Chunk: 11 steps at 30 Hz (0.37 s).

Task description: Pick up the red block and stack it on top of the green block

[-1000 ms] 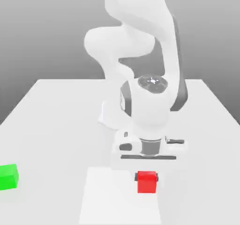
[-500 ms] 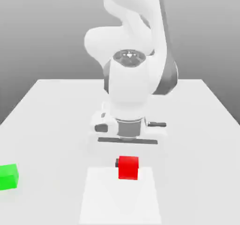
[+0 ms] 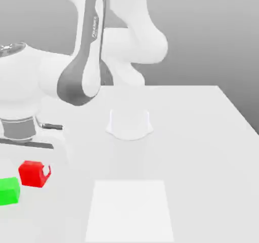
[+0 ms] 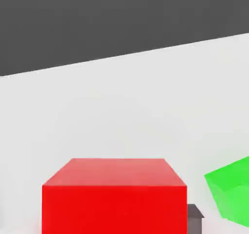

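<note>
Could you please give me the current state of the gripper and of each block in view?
Gripper: shut on the red block.
Red block: held in the gripper, not yet stacked on the green block.
Green block: not gripped, nothing stacked on it.

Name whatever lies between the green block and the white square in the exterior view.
In the exterior view, the red block, held by the gripper, shows between the green block and the white square, nearer the green block.
</note>
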Motion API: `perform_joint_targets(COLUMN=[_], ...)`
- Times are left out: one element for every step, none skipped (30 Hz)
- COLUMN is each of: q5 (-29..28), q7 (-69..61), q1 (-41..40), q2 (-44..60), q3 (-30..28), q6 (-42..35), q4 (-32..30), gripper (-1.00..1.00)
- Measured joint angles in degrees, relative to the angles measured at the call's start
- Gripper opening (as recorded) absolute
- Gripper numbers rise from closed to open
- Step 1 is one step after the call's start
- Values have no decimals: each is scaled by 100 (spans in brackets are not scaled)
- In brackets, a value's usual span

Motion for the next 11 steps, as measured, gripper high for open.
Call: perform_joint_targets(q5=[28,63,112,193,290,395,500,591,591,591,591], q7=[-200,-405,-574,-700,-804,-897,-981,-1051,-1051,-1051,-1051], q1=[-132,-260,-373,-436,-486,-534,-590,-645,-645,-645,-645], q2=[29,58,128,262,430,615,810,984,984,984,984], q3=[-74,-153,-187,-185,-156,-109,-44,21,21,21,21], q6=[-48,-95,-83,12,150,311,485,641,641,641,641], q4=[74,147,205,241,265,283,297,307,307,307,307], gripper=[-100,-100,-100,-100,-100,-100,-100,100,100,100,100])
